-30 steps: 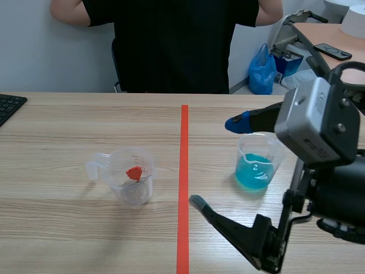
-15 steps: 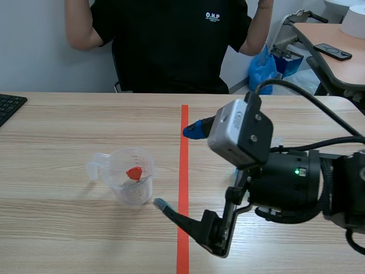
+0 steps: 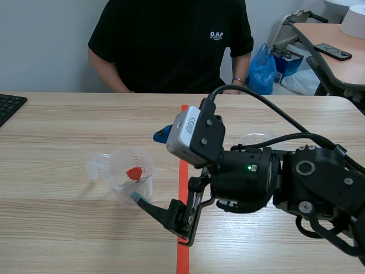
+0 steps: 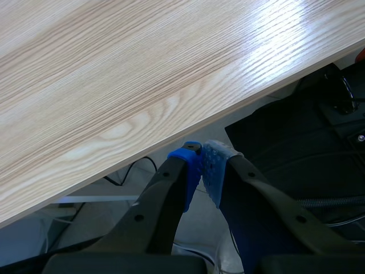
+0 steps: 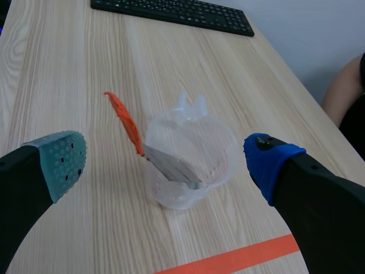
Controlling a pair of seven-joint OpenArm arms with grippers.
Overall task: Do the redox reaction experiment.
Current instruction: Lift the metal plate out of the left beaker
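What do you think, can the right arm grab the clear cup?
Probably yes: the right gripper has its fingers wide open, the clear cup sits just ahead between them, and nothing blocks the way.

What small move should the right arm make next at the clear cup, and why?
Probably ease the right arm forward and slightly down, jaws open. In its wrist view the clear cup sits centred ahead of the open jaws, not yet between the pads. The orange-handled tool leans out of it toward the grey-green pad, so approach slowly.
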